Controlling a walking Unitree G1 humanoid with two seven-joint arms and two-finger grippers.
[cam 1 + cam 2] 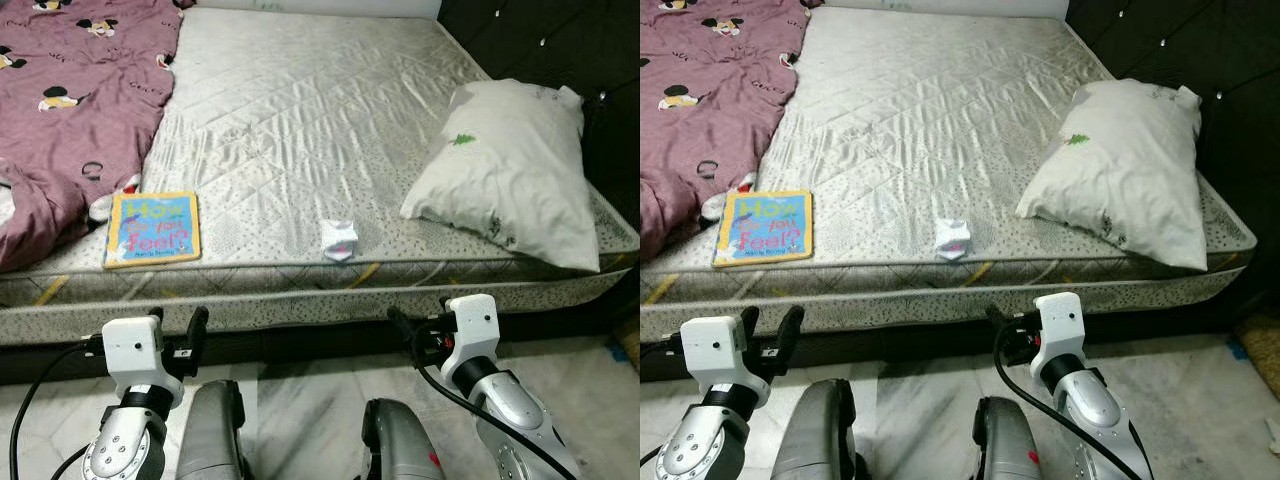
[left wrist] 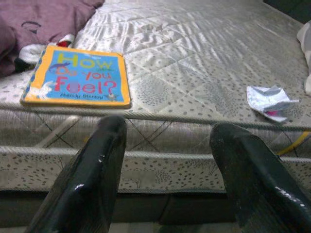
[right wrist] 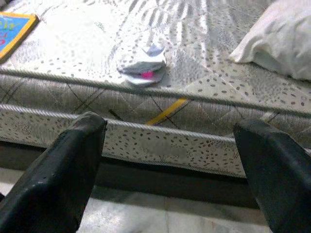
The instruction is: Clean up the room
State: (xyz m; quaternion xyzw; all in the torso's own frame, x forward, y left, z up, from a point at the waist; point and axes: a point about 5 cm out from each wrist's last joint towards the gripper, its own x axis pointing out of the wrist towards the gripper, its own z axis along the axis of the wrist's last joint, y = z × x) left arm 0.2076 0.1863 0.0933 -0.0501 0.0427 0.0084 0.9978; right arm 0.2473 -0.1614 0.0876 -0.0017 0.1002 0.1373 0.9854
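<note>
A picture book (image 1: 152, 228) with a yellow border and blue cover lies flat near the front edge of the bare mattress (image 1: 300, 110), left of centre. A crumpled white wrapper (image 1: 339, 238) with a pink spot sits near the same edge, at the middle. My left gripper (image 1: 178, 325) is held low in front of the mattress side, below the book (image 2: 77, 77), open and empty. My right gripper (image 1: 420, 318) is also low at the bed's side, open and empty, with the wrapper (image 3: 143, 65) ahead of it on the mattress.
A white pillow (image 1: 510, 170) lies at the right of the mattress. A purple cartoon-print blanket (image 1: 70, 100) is heaped on the left. A dark padded headboard (image 1: 560, 50) stands at the far right. Marble floor (image 1: 320, 390) runs between me and the bed.
</note>
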